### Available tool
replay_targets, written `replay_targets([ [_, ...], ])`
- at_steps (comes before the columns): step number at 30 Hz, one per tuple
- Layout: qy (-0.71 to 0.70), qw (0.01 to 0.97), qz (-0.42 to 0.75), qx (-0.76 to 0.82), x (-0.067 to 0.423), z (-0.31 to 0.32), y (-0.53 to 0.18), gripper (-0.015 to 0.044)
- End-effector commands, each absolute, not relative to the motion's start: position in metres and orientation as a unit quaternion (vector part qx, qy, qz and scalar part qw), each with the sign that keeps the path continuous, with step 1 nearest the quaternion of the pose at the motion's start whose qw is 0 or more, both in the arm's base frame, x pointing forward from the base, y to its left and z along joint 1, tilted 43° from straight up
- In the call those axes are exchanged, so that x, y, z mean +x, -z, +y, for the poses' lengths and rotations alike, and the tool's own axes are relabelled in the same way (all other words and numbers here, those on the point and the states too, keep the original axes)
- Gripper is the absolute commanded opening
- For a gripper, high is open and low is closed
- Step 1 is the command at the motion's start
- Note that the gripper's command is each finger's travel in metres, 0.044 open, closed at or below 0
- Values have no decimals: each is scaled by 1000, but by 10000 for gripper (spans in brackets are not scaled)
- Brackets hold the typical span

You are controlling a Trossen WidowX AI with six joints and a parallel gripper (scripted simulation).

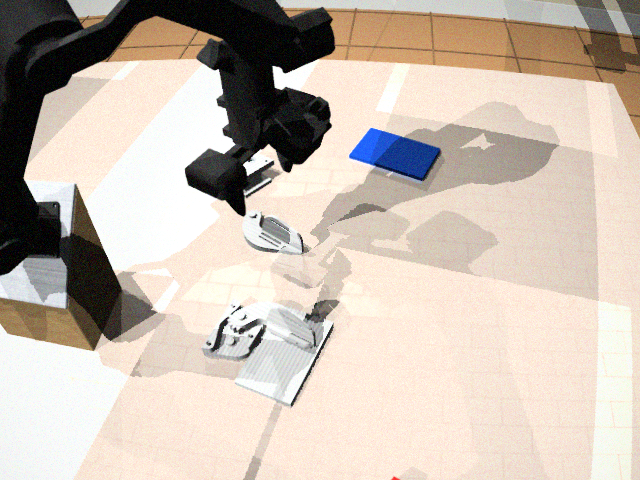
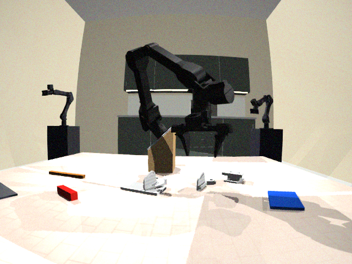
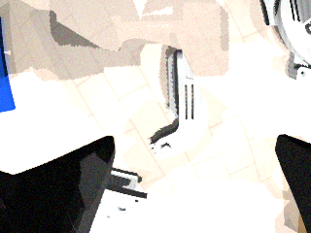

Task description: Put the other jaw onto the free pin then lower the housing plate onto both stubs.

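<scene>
My gripper [image 1: 265, 190] [image 2: 201, 156] [image 3: 200, 144] is open and empty, pointing down above the table. The loose grey-white jaw [image 1: 254, 238] [image 2: 201, 182] [image 3: 195, 131] lies below and between the fingers in the wrist view. The base plate [image 1: 273, 369] [image 2: 132, 187] lies nearer the top camera, with the mounted jaw [image 1: 290, 328] [image 2: 149, 181] over its ribbed part and small pins and stubs at its other end. The housing plate [image 1: 259, 164] [image 2: 233, 176] [image 3: 121, 200] lies on the other side of the loose jaw, partly hidden by a finger in the top view and wrist views.
A blue plate [image 1: 395, 153] [image 2: 285, 200] [image 3: 5, 92] lies flat to one side. The wooden block [image 1: 85, 312] [image 2: 163, 156] stands at the arm's foot. A red block [image 2: 67, 193], an orange stick [image 2: 66, 174] and a dark plate [image 2: 5, 192] lie left in the exterior view.
</scene>
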State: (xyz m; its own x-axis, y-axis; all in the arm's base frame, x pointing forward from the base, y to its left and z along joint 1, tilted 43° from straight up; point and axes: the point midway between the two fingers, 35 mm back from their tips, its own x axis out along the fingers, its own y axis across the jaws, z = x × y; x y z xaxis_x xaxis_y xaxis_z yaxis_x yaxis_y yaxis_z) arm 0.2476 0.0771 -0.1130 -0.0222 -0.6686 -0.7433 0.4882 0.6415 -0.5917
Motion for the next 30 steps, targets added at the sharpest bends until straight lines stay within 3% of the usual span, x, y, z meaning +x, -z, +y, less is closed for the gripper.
replay_targets([
  [1,416,688,589,-84,247,75,115,440],
  [30,416,688,589,-85,245,36,157,440],
])
